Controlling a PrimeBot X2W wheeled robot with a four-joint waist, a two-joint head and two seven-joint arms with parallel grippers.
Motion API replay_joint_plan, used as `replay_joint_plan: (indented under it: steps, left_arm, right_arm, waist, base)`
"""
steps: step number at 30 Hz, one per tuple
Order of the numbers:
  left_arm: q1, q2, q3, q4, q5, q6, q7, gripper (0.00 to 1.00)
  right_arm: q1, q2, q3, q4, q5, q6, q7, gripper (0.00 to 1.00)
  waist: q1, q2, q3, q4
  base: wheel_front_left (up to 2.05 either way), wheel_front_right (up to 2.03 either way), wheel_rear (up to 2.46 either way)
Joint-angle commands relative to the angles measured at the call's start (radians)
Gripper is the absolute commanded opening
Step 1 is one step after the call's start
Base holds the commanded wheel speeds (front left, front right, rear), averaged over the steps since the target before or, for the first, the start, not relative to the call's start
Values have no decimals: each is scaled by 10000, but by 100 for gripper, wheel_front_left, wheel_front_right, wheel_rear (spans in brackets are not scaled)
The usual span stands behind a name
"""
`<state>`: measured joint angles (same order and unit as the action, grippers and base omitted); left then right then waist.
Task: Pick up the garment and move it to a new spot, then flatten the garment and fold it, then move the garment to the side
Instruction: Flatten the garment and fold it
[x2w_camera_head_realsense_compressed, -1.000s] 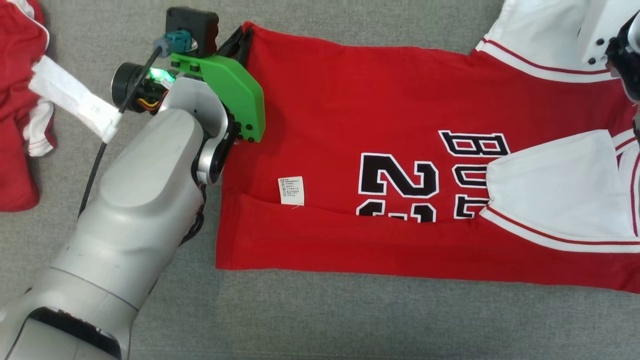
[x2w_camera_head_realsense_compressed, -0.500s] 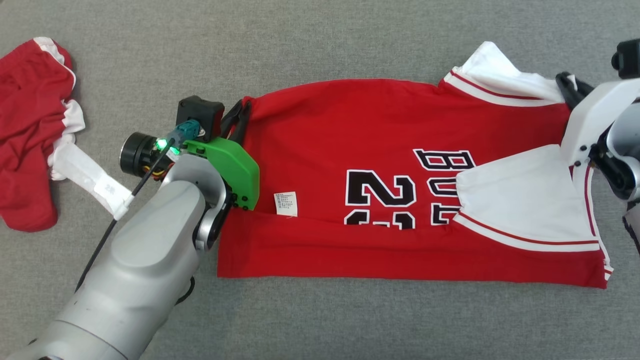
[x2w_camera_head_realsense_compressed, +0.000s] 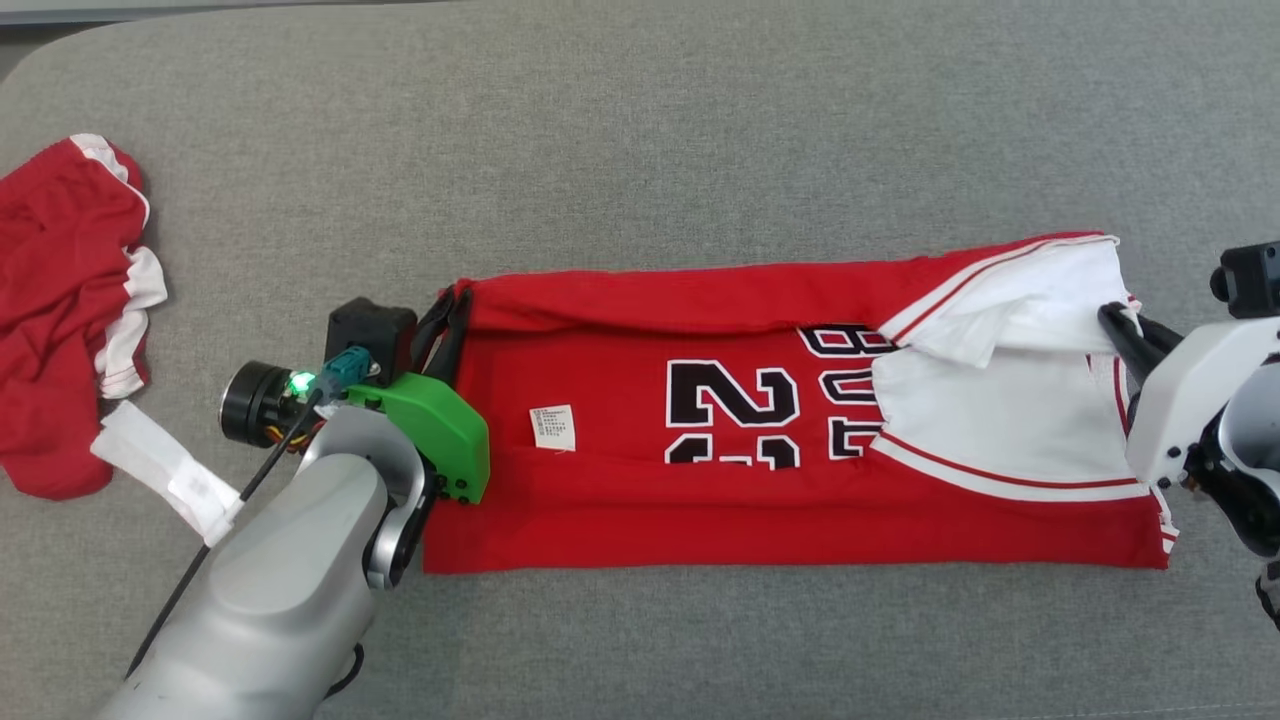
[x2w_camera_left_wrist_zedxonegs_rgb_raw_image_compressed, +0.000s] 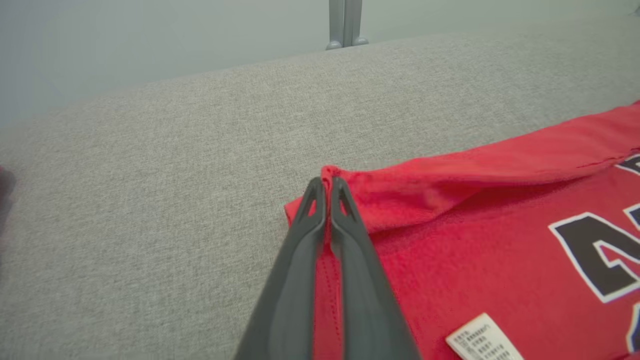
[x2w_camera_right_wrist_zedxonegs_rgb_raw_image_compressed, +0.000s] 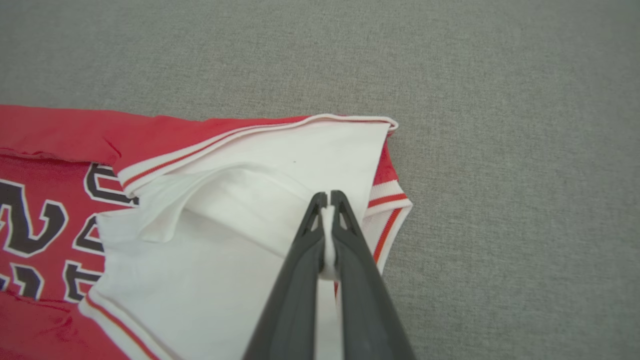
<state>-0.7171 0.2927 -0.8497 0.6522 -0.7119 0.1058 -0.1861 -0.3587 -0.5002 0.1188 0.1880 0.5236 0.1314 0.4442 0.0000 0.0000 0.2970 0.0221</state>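
- a red jersey (x2w_camera_head_realsense_compressed: 620, 500) lies stretched lengthways across a grey cloth-covered surface (x2w_camera_head_realsense_compressed: 640, 150), hem at the robot's left and white sleeves at its right.
- the front faces up; a black number (x2w_camera_head_realsense_compressed: 730, 400) edged in white shows in the middle, partly hidden by folds.
- the far long edge is turned over onto the front in a narrow strip, and the near long edge is folded up too, so the jersey forms a long band.
- a small white label (x2w_camera_head_realsense_compressed: 553, 427) sits on the red cloth near the hem end.
- the left pincer (x2w_camera_left_wrist_zedxonegs_rgb_raw_image_compressed: 326, 187) is closed tight on the far corner of the hem, with red cloth pinched between its two dark fingers.
- the grey left arm (x2w_camera_head_realsense_compressed: 290, 580) reaches in from the lower left, with a green bracket (x2w_camera_head_realsense_compressed: 445, 440) at the wrist, just over the hem edge.
- the right pincer (x2w_camera_right_wrist_zedxonegs_rgb_raw_image_compressed: 327, 199) is closed tight on white sleeve (x2w_camera_right_wrist_zedxonegs_rgb_raw_image_compressed: 280, 165) cloth at the far end by the collar; a sliver of white shows between its fingers.
- that sleeve is bunched and partly raised over a second white sleeve, which lies flat below it.
- a crumpled red cloth (x2w_camera_head_realsense_compressed: 60, 320) with white trim lies well apart at the far left of the surface.
- a white tab (x2w_camera_head_realsense_compressed: 165, 468) hangs on the black cable beside the left arm.
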Motion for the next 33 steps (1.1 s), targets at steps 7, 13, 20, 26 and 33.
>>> replay_joint_plan:
  steps: [7,13,20,26,33]
  left_arm:
    - [607,270,-7,-92,-92,-95,-359,0]
    - [883,273,93,-46,-249,22,-422,0]
    - [1398,317,227,-189,-662,58,-317,0]
    - [1651,343,285,-331,-810,24,-369,100]
    - [2231,230,1199,-959,-1102,396,-749,100]
  right_arm:
    - [1449,713,-954,-1646,-478,-15,623,0]
    - [2259,1381,-1465,-2467,-731,-15,1048,0]
    - [2972,1969,-1862,-2750,-872,-15,1426,0]
    - [3151,2305,-1993,-2763,-1082,-15,1538,100]
    - [3218,2475,-2202,-2797,-1060,-15,1394,100]
  waist:
    - [0,0,-237,-145]
    - [0,0,-353,-199]
    - [0,0,-479,-228]
    - [0,0,-590,-289]
    - [0,0,-886,-238]
  base:
    - [0,0,0]
    - [0,0,0]
    - [0,0,0]
    - [0,0,0]
    - [0,0,0]
